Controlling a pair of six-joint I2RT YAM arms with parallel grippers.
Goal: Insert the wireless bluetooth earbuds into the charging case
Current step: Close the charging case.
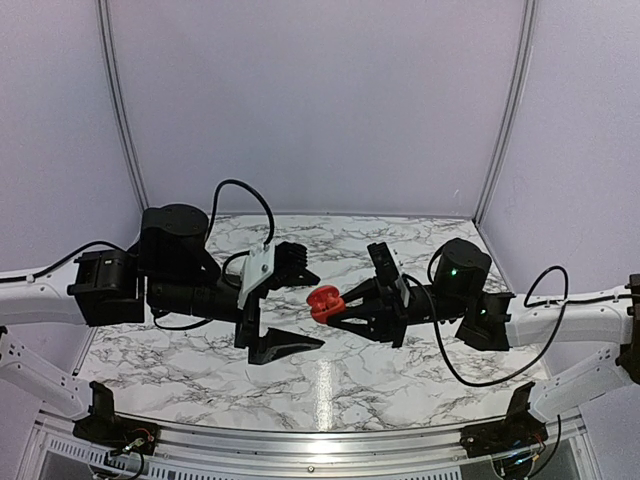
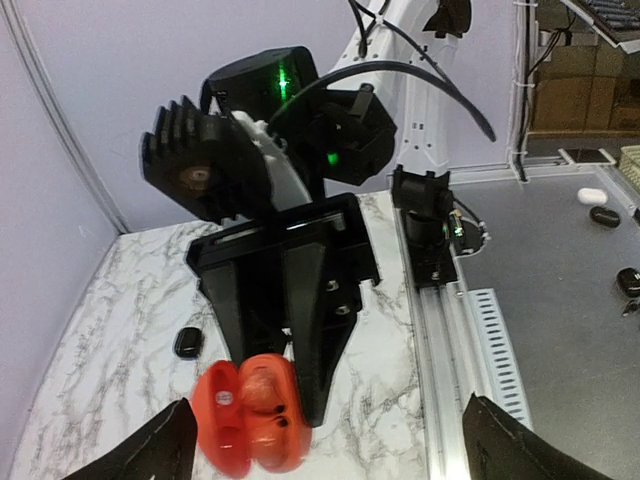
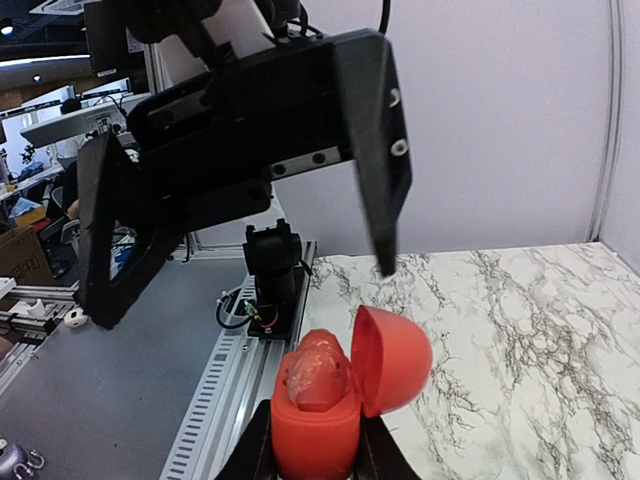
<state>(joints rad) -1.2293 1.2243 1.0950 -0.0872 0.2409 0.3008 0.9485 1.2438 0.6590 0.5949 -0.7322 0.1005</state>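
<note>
Right wrist view: right gripper (image 3: 315, 455) clamped the round red plastic case (image 3: 318, 410), lid open, presenting it to the spread, empty left gripper (image 3: 240, 275).

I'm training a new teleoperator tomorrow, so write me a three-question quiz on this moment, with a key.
1. True or false: the round red plastic charging case has its lid shut.
2. Fill in: the left gripper has its jaws wide ____.
3. What clamps the red case? A) left gripper B) right gripper C) neither

Key: 1 false, the lid is hinged open. 2 open. 3 B.
</note>
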